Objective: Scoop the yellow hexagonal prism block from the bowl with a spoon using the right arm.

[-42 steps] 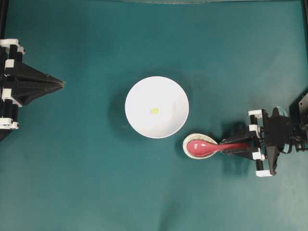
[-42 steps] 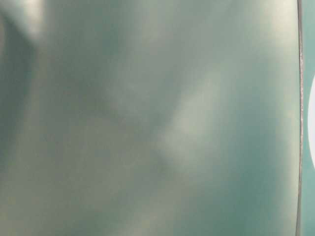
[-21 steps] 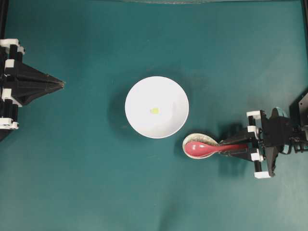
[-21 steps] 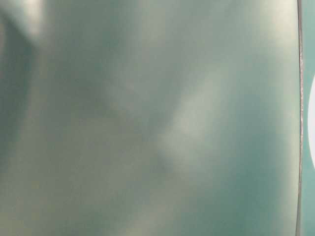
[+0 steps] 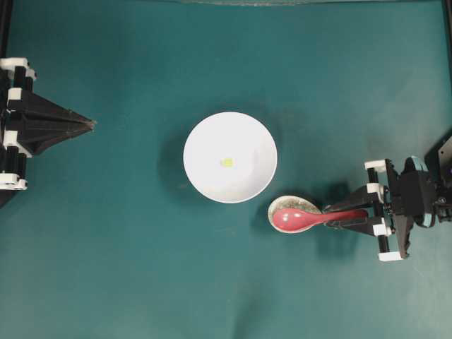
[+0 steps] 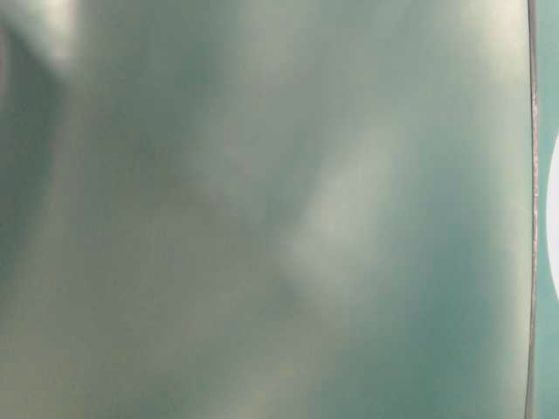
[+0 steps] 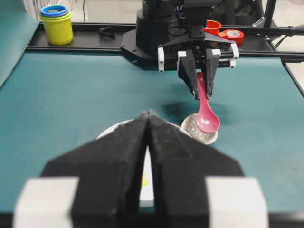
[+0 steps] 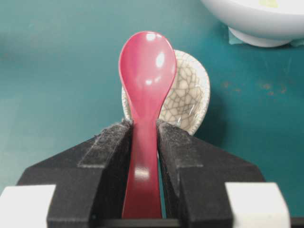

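Right gripper (image 5: 351, 214) with the spoon (image 5: 305, 217) gripped by the handle has pulled back a little toward the right edge in the overhead view compared with a second ago. Spoon head now hangs over the lower left part of the small speckled dish (image 5: 291, 212), exposing more of the dish's left rim. In the left wrist view the head sits lifted above the dish.

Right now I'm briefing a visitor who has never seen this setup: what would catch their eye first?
Probably the glossy pink-red spoon, clamped by its handle in the right gripper, its head over a small crackled beige dish. Next, the big white bowl mid-table with the tiny yellow block inside. The left gripper sits shut at the left edge.
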